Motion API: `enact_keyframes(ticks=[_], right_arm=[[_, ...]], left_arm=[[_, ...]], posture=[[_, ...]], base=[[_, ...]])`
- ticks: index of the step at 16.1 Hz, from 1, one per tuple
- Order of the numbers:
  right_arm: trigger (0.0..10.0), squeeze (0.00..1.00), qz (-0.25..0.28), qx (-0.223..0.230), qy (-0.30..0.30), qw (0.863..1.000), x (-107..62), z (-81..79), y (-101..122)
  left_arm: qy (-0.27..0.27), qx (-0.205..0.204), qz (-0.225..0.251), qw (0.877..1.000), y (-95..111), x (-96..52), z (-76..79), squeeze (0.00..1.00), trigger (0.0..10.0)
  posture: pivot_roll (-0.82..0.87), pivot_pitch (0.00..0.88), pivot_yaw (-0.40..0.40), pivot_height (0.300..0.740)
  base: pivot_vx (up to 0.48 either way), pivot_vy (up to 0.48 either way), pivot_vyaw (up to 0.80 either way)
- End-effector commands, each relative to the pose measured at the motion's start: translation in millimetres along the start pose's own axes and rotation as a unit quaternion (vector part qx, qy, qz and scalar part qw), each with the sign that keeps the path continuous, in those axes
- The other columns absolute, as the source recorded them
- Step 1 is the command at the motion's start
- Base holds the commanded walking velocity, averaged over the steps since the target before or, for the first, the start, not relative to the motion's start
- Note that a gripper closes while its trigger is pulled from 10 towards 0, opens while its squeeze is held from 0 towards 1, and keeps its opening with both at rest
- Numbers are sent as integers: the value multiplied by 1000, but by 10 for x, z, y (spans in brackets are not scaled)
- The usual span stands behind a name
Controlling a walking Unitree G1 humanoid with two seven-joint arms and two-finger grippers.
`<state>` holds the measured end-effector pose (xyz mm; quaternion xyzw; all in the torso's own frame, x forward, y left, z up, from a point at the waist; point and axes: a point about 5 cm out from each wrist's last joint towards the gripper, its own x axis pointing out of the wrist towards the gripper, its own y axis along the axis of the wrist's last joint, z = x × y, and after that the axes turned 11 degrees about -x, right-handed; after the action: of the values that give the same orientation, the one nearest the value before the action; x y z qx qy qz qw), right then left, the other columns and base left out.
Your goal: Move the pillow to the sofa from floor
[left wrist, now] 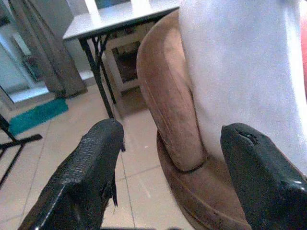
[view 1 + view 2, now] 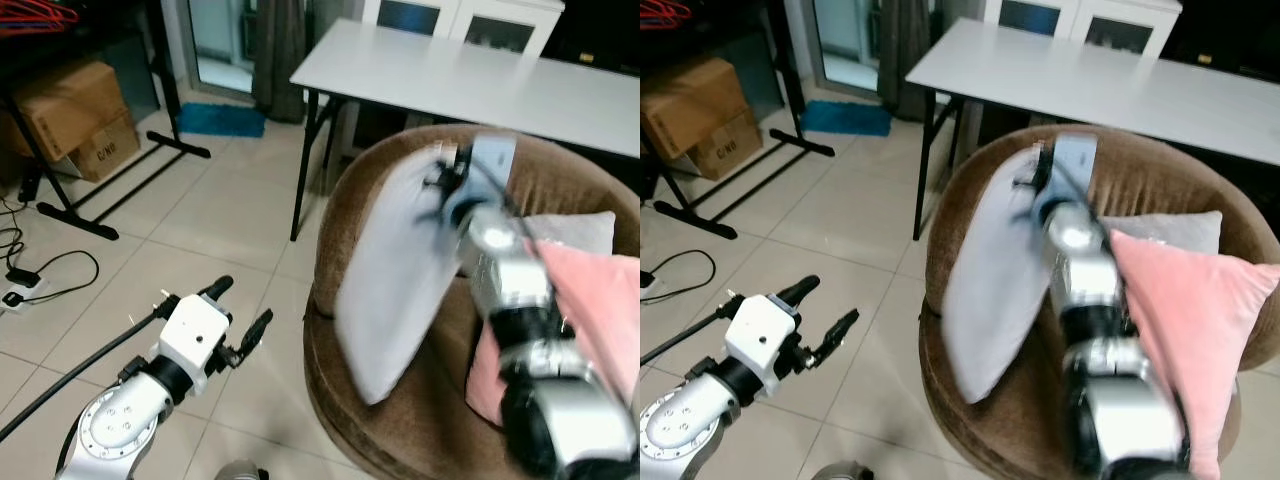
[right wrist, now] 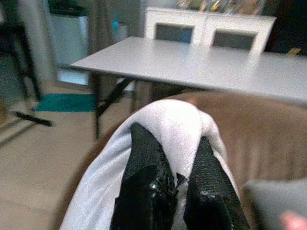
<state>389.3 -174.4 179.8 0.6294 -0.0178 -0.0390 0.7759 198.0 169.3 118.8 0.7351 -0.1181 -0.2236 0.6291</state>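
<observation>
A pale grey pillow (image 2: 395,270) hangs from my right gripper over the round brown sofa (image 2: 335,230), still moving. My right gripper (image 2: 447,178) is shut on the pillow's top edge, and in the right wrist view both black fingers (image 3: 144,177) pinch the white fabric (image 3: 168,120). My left gripper (image 2: 240,312) hangs open over the tiled floor to the left of the sofa, holding nothing; its wrist view looks past the two spread fingers (image 1: 91,163) at the sofa's arm (image 1: 163,91).
A pink cushion (image 2: 1185,320) and a grey cushion (image 2: 1170,230) lie on the sofa's right side. A white table (image 2: 470,75) stands behind it. Cardboard boxes (image 2: 75,115), a black rack's legs (image 2: 120,190), cables (image 2: 40,275) and a teal mat (image 2: 220,120) are on the floor to the left.
</observation>
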Motion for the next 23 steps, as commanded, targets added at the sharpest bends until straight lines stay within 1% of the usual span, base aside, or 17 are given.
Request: enact_keyframes(ticks=[1, 2, 4, 6, 7, 9, 10, 11, 12, 13, 15, 17, 18, 19, 20, 21, 23], right_arm=[[10000, 0, 54, -31, -37, 997, 113, 162, 298], [10000, 0, 63, -46, -54, 995, 167, 250, 406], [10000, 0, 71, -63, -69, 993, 209, 328, 518], [10000, 0, 62, -86, -65, 992, 239, 301, 483], [10000, 0, 43, -114, -50, 991, 231, 199, 321], [10000, 0, 13, -156, -13, 988, 180, 5, 45], [10000, 0, -10, -193, 16, 981, 118, -151, -164], [10000, 0, -21, -209, 28, 977, 86, -218, -254], [10000, 0, -47, -246, 57, 966, -10, -386, -477], [10000, 0, -69, -246, 78, 964, -91, -511, -631], [10000, 0, -103, -238, 103, 960, -222, -672, -846], [10000, 0, -126, -196, 107, 967, -289, -758, -935], [10000, 0, -124, -154, 118, 973, -291, -819, -907], [10000, 635, -120, -132, 131, 975, -281, -850, -874], [10000, 1000, -109, -121, 133, 978, -252, -857, -810], [10000, 1000, -85, -110, 135, 981, -201, -857, -698], [10000, 1000, -52, -110, 136, 983, -141, -836, -556]], left_arm=[[-6, 3, 4, 1000, 49, -4, 20, 0, 10000], [-5, 3, 4, 1000, 59, -14, 12, 0, 10000], [-4, 3, 4, 1000, 69, -34, 2, 0, 10000], [-10, 3, 0, 1000, 76, -60, 12, 0, 10000], [-30, 8, -8, 999, 89, -87, 36, 0, 10000], [-47, 17, -14, 999, 113, -104, 38, 0, 10000], [-54, 23, -19, 998, 115, -105, 35, 0, 10000], [-58, 25, -20, 998, 120, -109, 34, 0, 10000], [-62, 27, -25, 997, 127, -121, 30, 0, 10000], [-66, 28, -29, 997, 134, -137, 32, 0, 10000], [-73, 26, -35, 996, 141, -163, 68, 0, 10000], [-75, 22, -40, 996, 131, -194, 102, 0, 10000], [-75, 18, -42, 996, 125, -206, 117, 0, 10000], [-76, 16, -42, 996, 123, -206, 124, 0, 10000], [-80, 13, -43, 996, 122, -199, 134, 0, 10000], [-84, 11, -43, 996, 115, -185, 143, 0, 10000], [-85, 12, -44, 995, 101, -169, 134, 0, 10000]], posture=[[142, 0, -102, 740], [145, 0, -106, 740], [149, 0, -111, 740], [158, 0, -118, 740], [171, 3, -121, 740], [178, 45, -114, 740], [184, 67, -113, 740], [185, 74, -112, 740], [189, 97, -110, 740], [192, 119, -106, 740], [199, 151, -107, 740], [199, 159, -112, 740], [194, 156, -118, 740], [193, 155, -118, 740], [190, 148, -121, 740], [183, 131, -126, 740], [175, 105, -129, 740]], base=[[0, 0, 0], [0, 0, 0], [0, 0, 0], [0, 0, 0], [0, 0, 0], [0, 0, 0], [0, 0, 0], [0, 0, 0], [0, 0, 0], [0, 0, 0], [0, 0, 0], [0, 0, 0], [0, 0, 0], [0, 0, 0], [0, 0, 0], [0, 0, 0], [0, 0, 0]])
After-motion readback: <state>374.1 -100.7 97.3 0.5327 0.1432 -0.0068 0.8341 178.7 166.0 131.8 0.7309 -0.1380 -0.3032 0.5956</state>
